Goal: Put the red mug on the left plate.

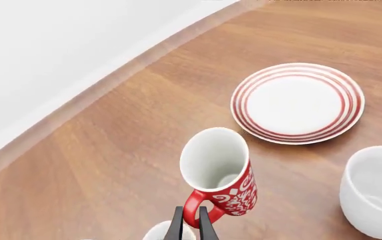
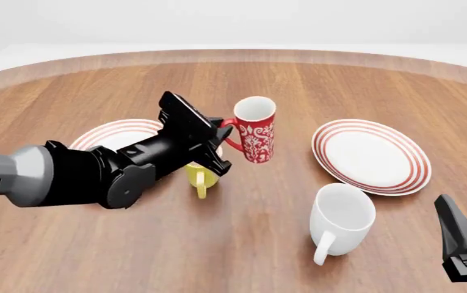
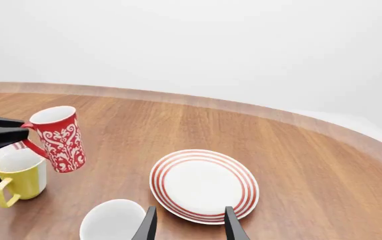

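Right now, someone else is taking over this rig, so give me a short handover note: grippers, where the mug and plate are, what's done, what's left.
Left gripper: shut on the red mug by its handle; the mug hangs tilted, apparently lifted off the table.
Right gripper: open, holding nothing, parked near the right-hand plate.
Left plate: on the table, mostly hidden behind the left arm; the yellow mug stands near it, the white mug further right.
Done: mug grasped.
Left: carry it leftward over the left plate, avoiding the yellow mug, set it down upright, release.
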Controlling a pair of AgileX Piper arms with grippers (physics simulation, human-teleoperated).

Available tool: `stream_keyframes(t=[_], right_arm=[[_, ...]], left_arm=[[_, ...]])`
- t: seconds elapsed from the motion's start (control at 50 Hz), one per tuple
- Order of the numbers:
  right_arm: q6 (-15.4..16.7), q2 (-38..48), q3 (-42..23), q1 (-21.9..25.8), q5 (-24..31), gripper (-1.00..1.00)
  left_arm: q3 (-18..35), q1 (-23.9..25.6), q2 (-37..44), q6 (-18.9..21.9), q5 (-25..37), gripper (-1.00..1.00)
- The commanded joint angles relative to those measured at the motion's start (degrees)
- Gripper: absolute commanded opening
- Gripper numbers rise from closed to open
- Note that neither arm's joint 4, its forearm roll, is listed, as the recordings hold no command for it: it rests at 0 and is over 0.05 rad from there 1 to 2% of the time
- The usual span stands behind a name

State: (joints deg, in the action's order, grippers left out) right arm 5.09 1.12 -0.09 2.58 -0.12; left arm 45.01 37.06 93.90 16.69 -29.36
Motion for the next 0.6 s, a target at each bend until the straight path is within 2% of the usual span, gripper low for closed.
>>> stream_keyframes(t=[0.02, 0.6], right_arm=[[0.0, -0.02, 0.0, -0.03, 0.01, 1.0], [0.0, 0.03, 0.0, 0.01, -0.01, 1.0]], left_arm=[[-0.64, -2.17, -1.07, 0.4, -1.44, -1.0], [-3.49, -9.84, -2.24, -0.14, -6.0, -1.0]])
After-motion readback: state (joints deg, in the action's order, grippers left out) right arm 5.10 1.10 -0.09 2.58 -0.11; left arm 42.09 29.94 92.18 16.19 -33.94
